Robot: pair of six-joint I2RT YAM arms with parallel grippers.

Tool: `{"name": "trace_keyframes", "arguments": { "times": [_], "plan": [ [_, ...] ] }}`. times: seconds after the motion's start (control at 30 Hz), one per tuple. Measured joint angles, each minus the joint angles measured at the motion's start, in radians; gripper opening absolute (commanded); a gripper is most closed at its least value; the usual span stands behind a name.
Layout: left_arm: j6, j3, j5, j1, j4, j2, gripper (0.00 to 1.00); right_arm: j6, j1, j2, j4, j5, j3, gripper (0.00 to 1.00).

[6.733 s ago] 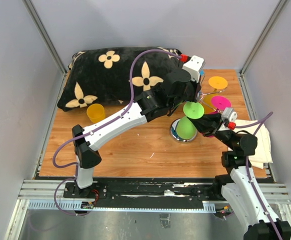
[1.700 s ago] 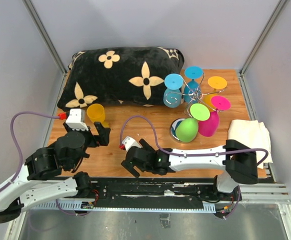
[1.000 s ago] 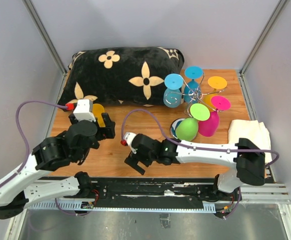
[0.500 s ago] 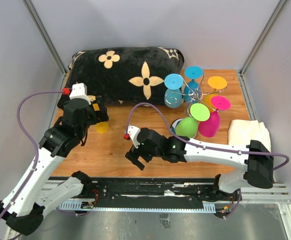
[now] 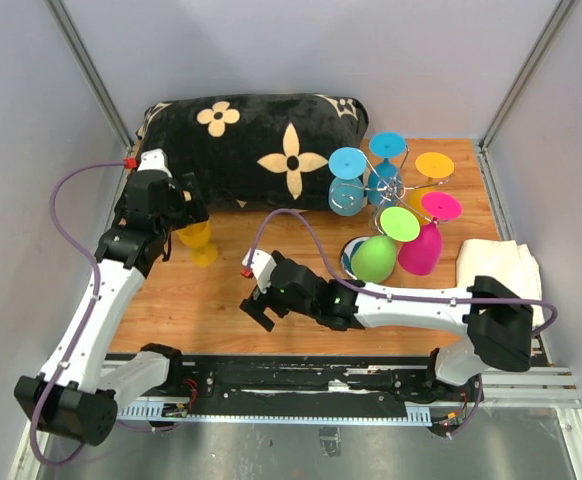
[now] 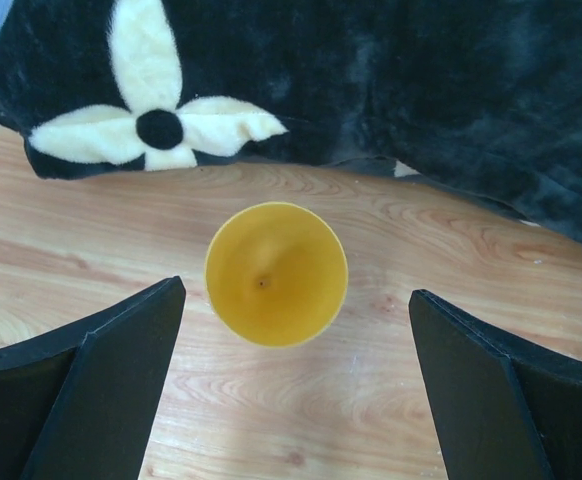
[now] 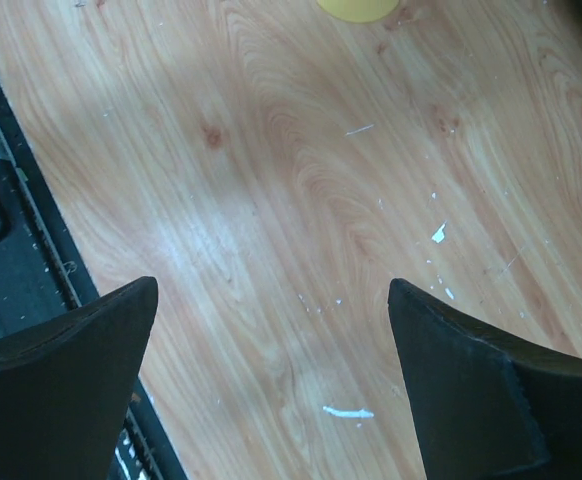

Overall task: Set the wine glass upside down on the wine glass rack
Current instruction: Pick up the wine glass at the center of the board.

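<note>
From above, the yellow wine glass (image 5: 200, 243) stands upright on the table (image 5: 221, 300) near its left edge, just in front of the black flowered pillow (image 5: 241, 150). Your left gripper (image 5: 189, 213) hangs over it with jaws wide. The wine glass rack (image 5: 401, 190) stands toward the far right corner and carries blue, orange, pink and green glasses. Your right gripper (image 5: 254, 310) is low over the wood near the front edge, jaws spread and empty.

Left wrist: you look straight down into the wine glass (image 6: 276, 273). It sits between the two fingers (image 6: 121, 350), apart from both.

Right wrist: the right gripper (image 7: 273, 288) is wide over bare wood. Only a sliver of the wine glass (image 7: 356, 8) shows at the top.
</note>
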Motion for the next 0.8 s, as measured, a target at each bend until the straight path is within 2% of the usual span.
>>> {"name": "trace_keyframes", "arguments": {
  "times": [0.2,0.33,0.47,0.57,0.8],
  "plan": [
    [-0.001,0.0,0.042,0.083,0.033,0.122,1.0,-0.05,0.0,0.057,0.181,0.031,-0.04,0.98],
    [-0.001,0.006,0.044,0.097,0.041,0.183,1.0,-0.108,0.0,0.114,0.433,0.039,-0.119,0.98],
    [-0.001,0.006,0.04,0.1,0.043,0.187,1.0,-0.163,-0.003,0.262,0.701,0.032,-0.143,0.98],
    [-0.008,0.001,0.039,0.101,0.051,0.16,1.0,-0.176,-0.012,0.367,0.79,0.028,-0.099,0.98],
    [-0.029,-0.077,0.032,0.101,0.056,-0.003,1.0,-0.134,-0.087,0.559,0.912,0.02,0.117,0.98]
  ]
}}
